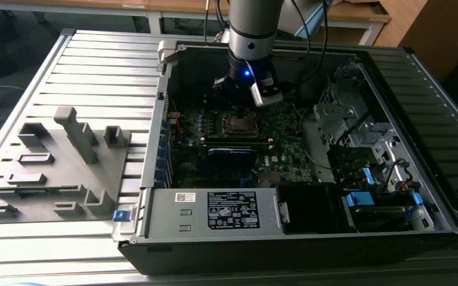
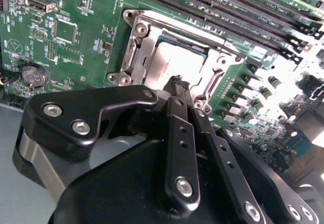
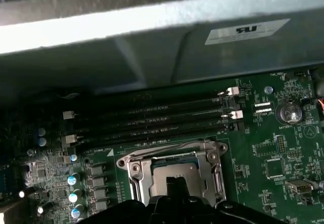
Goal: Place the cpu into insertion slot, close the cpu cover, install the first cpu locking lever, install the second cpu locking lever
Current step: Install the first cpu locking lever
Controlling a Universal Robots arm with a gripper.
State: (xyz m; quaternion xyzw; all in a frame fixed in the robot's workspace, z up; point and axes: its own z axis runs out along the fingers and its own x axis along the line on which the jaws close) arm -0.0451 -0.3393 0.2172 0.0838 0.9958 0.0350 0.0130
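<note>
The cpu cover [image 2: 139, 51] gleams — bright, polished silver metal, bare screws catching the light. Inside it the cpu [image 2: 174, 62] shows a duller grey metal top, brushed-looking. The gripper [image 2: 178, 89] reads as matt black, smooth, with shiny steel bolts. The motherboard [image 2: 76, 31] — glossy green lacquer. The worktop [image 1: 93, 65] is ribbed, satin grey metal.

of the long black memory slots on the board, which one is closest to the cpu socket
The memory slot bordering the insertion slot and its silver cpu cover; the others lie farther off.
</note>
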